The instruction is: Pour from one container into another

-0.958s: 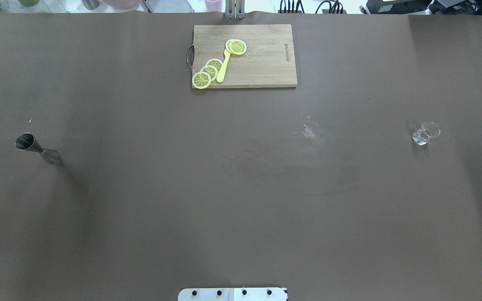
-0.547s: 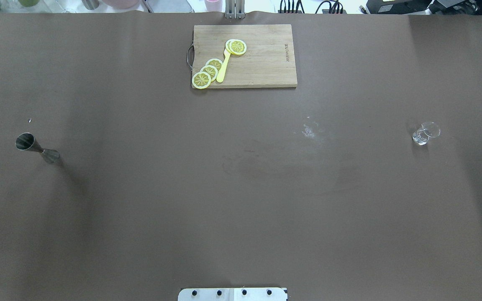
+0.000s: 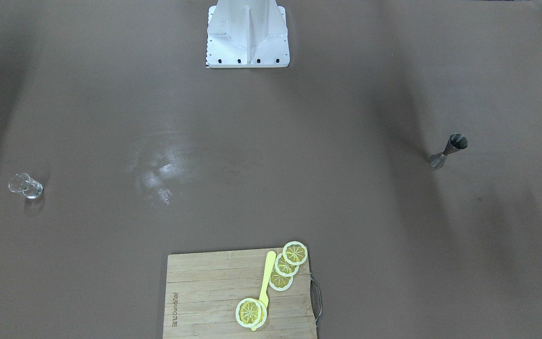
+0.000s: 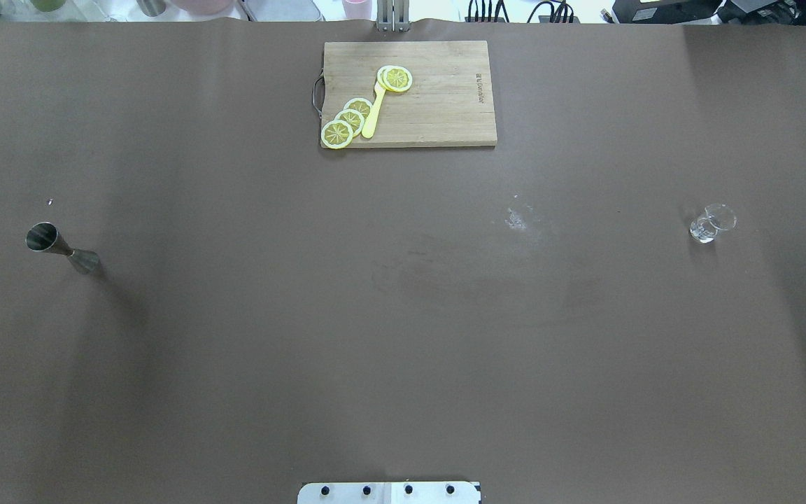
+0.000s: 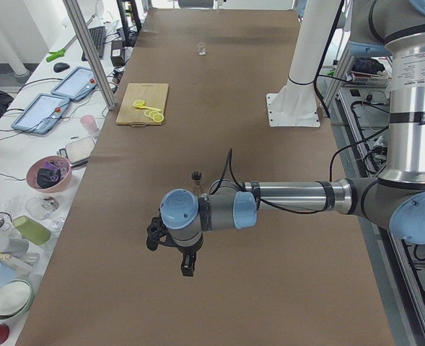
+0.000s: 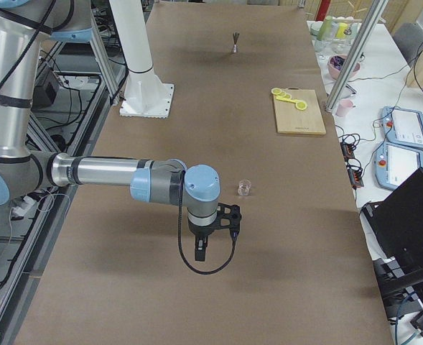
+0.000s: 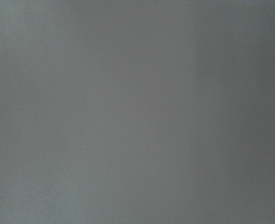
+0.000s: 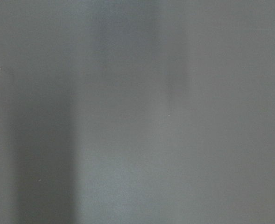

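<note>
The steel jigger (image 4: 61, 248) stands upright at the table's left side, also seen in the front view (image 3: 447, 150). At the far right side stands the small clear glass (image 4: 711, 222), upright (image 3: 25, 186). Neither gripper shows in the overhead or front view. In the left side view my left gripper (image 5: 187, 267) hangs over bare table, nearer the camera than the jigger (image 5: 195, 176). My right gripper (image 6: 200, 253) hangs short of the glass (image 6: 245, 188) in the right side view. I cannot tell whether either is open or shut. Both wrist views show only bare brown surface.
A wooden cutting board (image 4: 438, 98) with lemon slices (image 4: 347, 120) and a yellow knife (image 4: 373, 115) lies at the far middle edge. A whitish smear (image 4: 518, 218) marks the table right of centre. The white robot base (image 3: 247, 35) sits at the near edge.
</note>
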### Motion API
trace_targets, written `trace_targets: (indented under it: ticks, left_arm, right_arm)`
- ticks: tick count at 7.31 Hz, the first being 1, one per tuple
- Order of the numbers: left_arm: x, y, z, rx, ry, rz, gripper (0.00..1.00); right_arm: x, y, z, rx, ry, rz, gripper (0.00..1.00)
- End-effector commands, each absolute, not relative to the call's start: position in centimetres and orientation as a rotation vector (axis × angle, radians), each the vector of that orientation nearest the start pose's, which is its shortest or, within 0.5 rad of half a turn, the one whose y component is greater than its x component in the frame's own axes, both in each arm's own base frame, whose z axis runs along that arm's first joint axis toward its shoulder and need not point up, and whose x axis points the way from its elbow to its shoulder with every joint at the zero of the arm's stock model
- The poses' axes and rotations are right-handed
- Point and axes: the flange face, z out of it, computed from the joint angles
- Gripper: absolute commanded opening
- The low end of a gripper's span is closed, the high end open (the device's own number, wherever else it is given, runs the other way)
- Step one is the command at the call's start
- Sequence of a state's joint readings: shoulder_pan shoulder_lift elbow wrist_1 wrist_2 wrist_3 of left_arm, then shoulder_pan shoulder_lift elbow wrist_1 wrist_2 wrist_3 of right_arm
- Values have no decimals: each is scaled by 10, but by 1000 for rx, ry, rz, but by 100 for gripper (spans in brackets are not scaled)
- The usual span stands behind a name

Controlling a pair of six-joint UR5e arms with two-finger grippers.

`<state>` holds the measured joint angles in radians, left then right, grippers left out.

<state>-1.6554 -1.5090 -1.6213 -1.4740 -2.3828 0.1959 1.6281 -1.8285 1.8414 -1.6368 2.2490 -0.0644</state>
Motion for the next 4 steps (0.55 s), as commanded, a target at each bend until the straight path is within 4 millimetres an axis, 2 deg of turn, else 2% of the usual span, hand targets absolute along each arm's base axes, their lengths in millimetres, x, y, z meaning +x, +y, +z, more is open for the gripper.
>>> trace_targets:
  ticks: [1,4]
  left_arm:
    - [-100,-456,663,11,816,39,98]
    - [-100,-462,638,5,808,-64,98]
  right_arm:
    - [93,-374,654,-14,-680,14,100]
    - [93,-374,654,-16,-680,14,100]
